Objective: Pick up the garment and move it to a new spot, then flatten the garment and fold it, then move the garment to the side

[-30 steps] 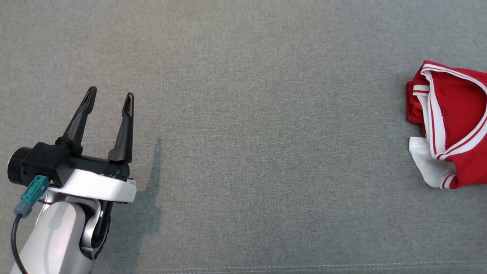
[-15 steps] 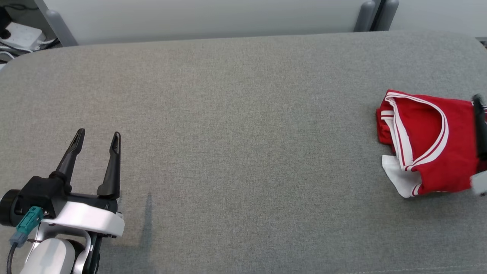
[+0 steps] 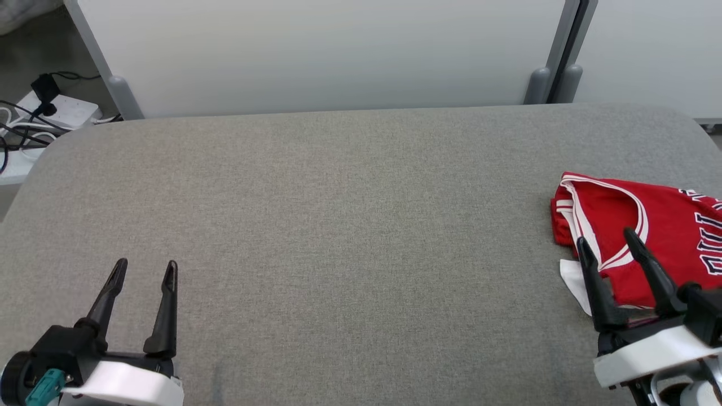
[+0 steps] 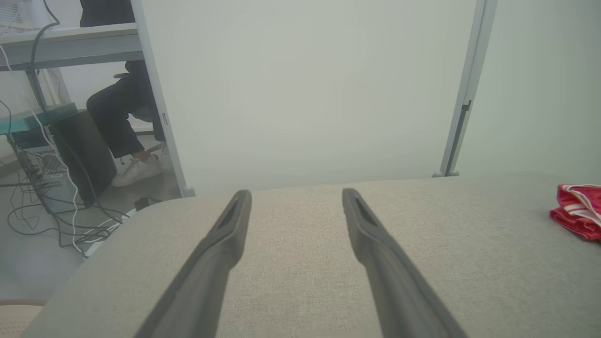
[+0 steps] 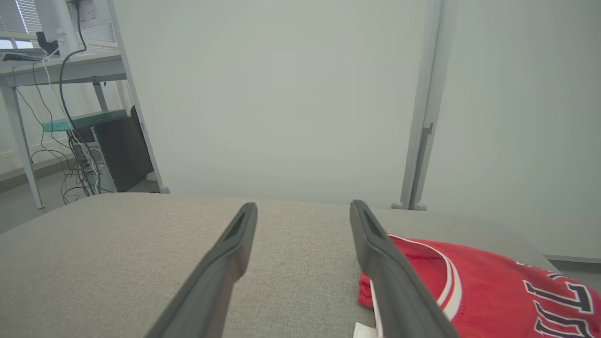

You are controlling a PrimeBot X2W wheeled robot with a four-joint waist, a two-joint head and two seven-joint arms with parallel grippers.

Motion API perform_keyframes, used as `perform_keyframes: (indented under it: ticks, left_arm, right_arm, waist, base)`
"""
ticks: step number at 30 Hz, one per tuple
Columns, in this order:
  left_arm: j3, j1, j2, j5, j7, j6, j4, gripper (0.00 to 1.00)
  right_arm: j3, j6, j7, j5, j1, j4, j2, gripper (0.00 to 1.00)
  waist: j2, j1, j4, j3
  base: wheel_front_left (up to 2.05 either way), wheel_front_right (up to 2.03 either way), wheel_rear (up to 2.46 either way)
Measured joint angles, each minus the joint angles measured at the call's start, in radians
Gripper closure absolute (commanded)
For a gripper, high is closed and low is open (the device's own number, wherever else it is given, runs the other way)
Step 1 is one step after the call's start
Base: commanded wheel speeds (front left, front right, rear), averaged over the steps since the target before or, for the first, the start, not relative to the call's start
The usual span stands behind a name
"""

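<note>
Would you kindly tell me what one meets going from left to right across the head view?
left gripper → red garment. The right gripper overlaps the garment, so its place in the order is unclear and it is left out.

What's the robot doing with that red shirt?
A two-armed robot is working at a gray padded table. A red basketball jersey lies folded up near the table's right end. The right gripper is open at the jersey's collar end and holds nothing. The left gripper is open too, far off on the other side over bare table. Right now nobody is gripping the jersey.
</note>
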Motion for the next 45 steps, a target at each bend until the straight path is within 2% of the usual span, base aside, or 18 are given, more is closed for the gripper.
perform_keyframes:
  ticks: [12,17,25,45]
  left_arm:
    - [0.009,0.1,-0.01,-0.025,-0.034,0.006,-0.002,0.0]
    - [0.009,0.114,-0.01,-0.025,-0.039,0.002,0.007,0.0]
    - [0.012,0.121,-0.003,-0.043,-0.04,-0.004,0.039,0.0]
    - [-0.007,0.125,0.003,-0.042,-0.04,-0.008,0.062,0.0]
  right_arm:
    - [-0.068,0.0,0.003,-0.086,0.158,-0.045,0.072,0.0]
    - [-0.085,0.0,0.003,-0.109,0.188,-0.049,0.081,0.0]
    - [-0.12,0.0,0.007,-0.116,0.208,-0.053,0.092,0.0]
    - [-0.136,0.0,0.007,-0.125,0.21,-0.049,0.11,0.0]
  waist:
    - [0.0,0.0,0.003,-0.055]
    - [0.0,0.0,0.002,-0.068]
    - [0.0,0.0,0.01,-0.079]
    - [0.0,0.0,0.021,-0.078]
  base:
    - [0.0,0.0,0.0]
    - [0.0,0.0,0.0]
    - [0.0,0.0,0.0]
    - [0.0,0.0,0.0]
